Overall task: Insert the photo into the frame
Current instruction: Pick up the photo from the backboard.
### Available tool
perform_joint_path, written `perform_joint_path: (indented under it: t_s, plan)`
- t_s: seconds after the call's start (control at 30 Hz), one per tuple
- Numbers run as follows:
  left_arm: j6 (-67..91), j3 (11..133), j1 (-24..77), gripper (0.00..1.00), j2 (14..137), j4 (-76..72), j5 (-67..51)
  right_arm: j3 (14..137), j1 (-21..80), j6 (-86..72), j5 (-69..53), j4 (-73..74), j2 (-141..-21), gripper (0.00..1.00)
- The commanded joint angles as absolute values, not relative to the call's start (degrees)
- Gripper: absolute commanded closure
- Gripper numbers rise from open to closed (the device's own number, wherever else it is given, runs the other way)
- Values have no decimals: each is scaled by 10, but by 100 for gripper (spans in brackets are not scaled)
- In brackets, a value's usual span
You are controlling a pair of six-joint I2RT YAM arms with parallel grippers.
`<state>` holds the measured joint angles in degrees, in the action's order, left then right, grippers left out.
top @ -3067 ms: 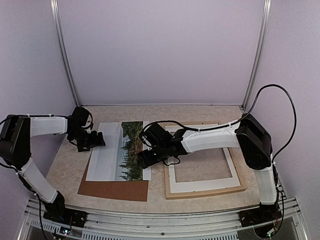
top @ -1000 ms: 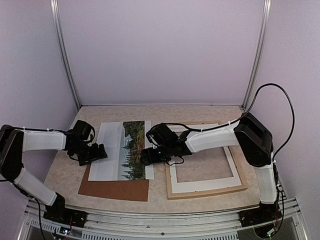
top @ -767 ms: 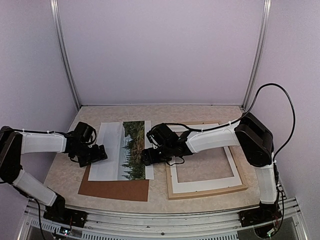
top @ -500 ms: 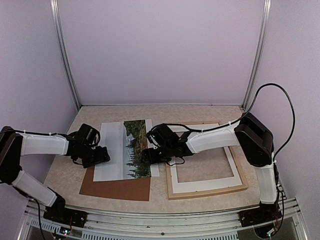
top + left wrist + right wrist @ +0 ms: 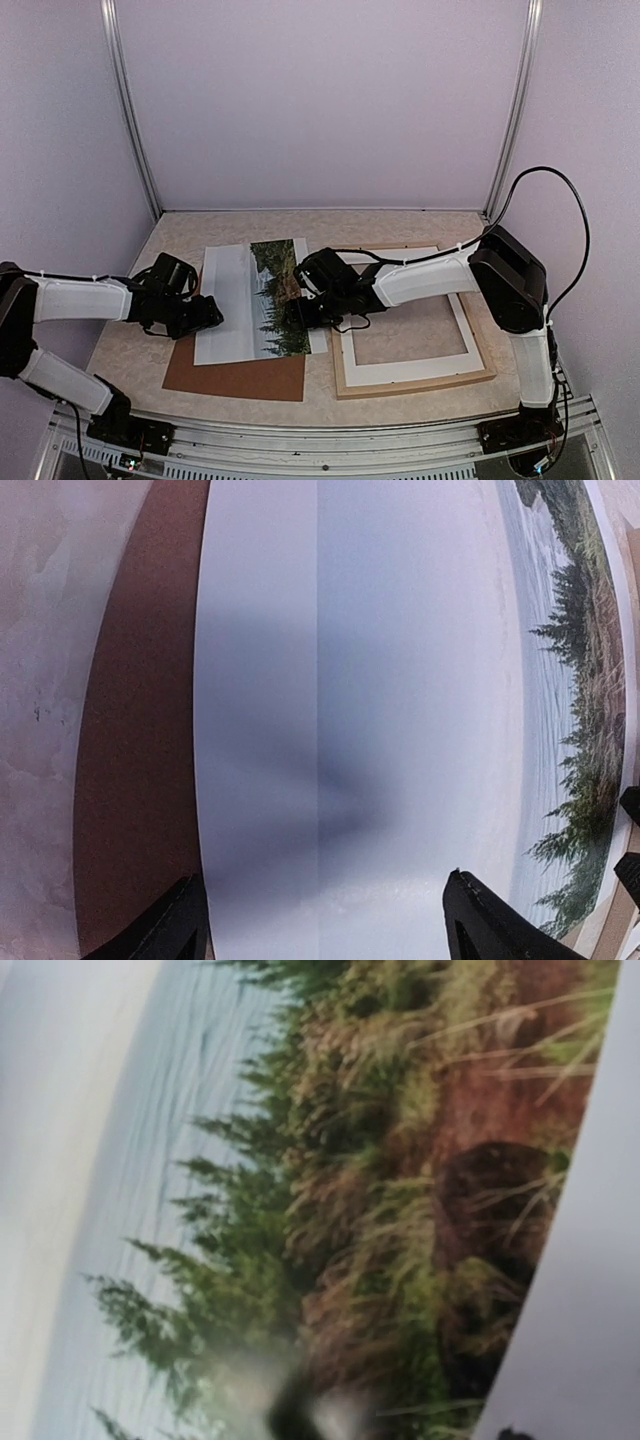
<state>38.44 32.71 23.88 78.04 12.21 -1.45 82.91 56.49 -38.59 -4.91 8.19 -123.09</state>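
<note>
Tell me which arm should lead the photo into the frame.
Probably right: the right gripper is over the photo's edge beside the frame; the left gripper is at the far edge.

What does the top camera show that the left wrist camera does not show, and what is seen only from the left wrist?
Only the top camera: the wooden frame as a whole, lying to the right of the photo, and the right claw over the photo's tree side. Only the left wrist camera: a close look at the left claw, its two fingers wide apart over the photo's pale side, with a dark shadow on the paper. Both: the photo, the brown board under it, and the table.
</note>
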Motion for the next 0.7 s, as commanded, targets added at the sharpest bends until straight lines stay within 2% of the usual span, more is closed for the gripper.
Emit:
perform_joint_path:
  t_s: [0.0,0.2,0.43,0.67]
  plan:
    - [382,345,248,17,752,129,22,839,564,-371,-7,147,-1231,22]
    - [341,411,236,13,778,150,108,869,540,-351,34,180,-1240,19]
    - [319,431,174,14,834,110,22,894,518,-340,47,189,-1261,19]
    - [309,448,175,17,872,114,31,938,513,-339,80,231,-1292,18]
